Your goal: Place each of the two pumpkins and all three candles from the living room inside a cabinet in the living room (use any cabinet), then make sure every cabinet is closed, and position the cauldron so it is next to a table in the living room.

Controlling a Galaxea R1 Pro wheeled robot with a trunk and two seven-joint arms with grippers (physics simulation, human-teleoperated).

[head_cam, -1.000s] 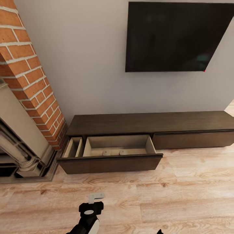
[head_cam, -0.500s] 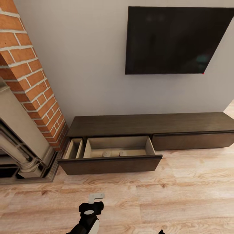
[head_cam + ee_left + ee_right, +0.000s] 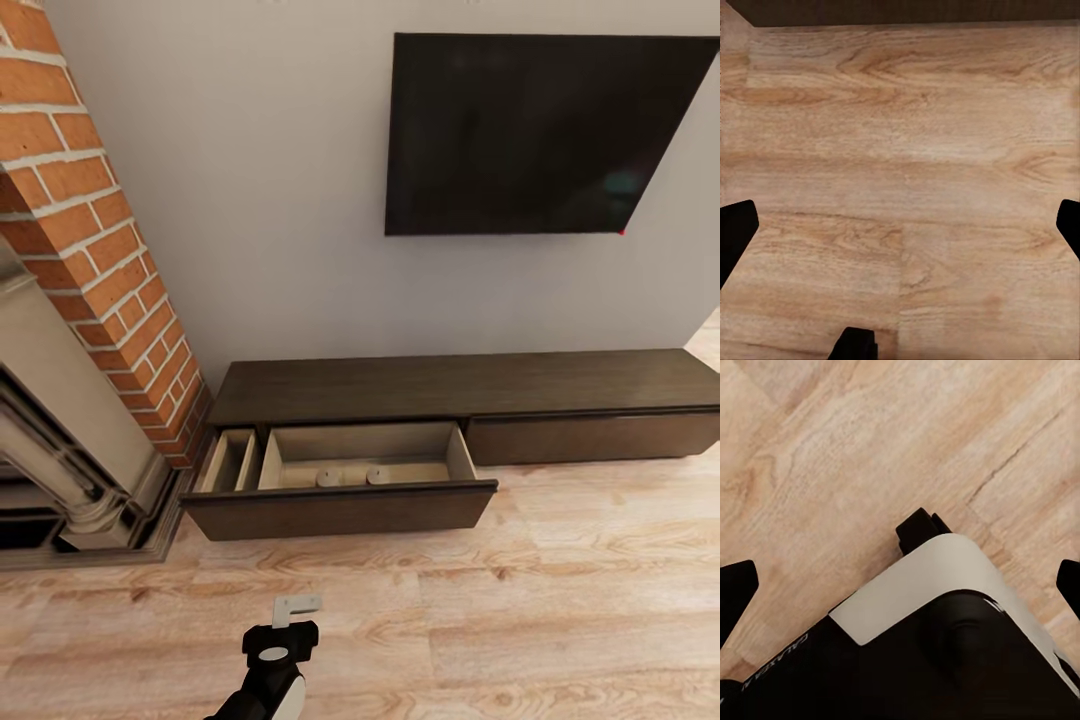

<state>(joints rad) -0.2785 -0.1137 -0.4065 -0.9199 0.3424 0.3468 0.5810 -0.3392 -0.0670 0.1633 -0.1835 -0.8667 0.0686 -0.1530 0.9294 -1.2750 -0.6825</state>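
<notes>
1. Wall and television [image 3: 540, 135] take up the upper part of the head view, with the red-brick fireplace [image 3: 90, 260] at the left and light plank floor [image 3: 560, 600] below.

2. Cabinet [image 3: 460, 385]: the long, low dark-brown unit stands against the wall. Its left drawer [image 3: 340, 505] is pulled out over the floor, showing pale insides split into a narrow and a wide compartment; the right drawer front [image 3: 595, 437] sits flush and closed.

3. Left arm [image 3: 268, 672] is low in the head view, well short of the open drawer. In its wrist view the left gripper [image 3: 900, 225] has its fingertips spread to either edge of the picture, with bare planks between them and nothing held.

4. Right gripper [image 3: 900, 585] also has its fingertips wide apart in its wrist view and is empty, hanging over the robot's own base [image 3: 945, 615] and the floor.

5. Candles [image 3: 353, 476]: two stubby beige-grey cylinders stand side by side in the wide compartment, near the drawer front. A third may lie hidden behind that front; I cannot tell.

6. Risks, as I judge them: with the drawer jutting out at floor level, driving close could knock its front with the base. Shutting it before the rest is stowed would mean reopening it, and a hard shove could topple the candles.
</notes>
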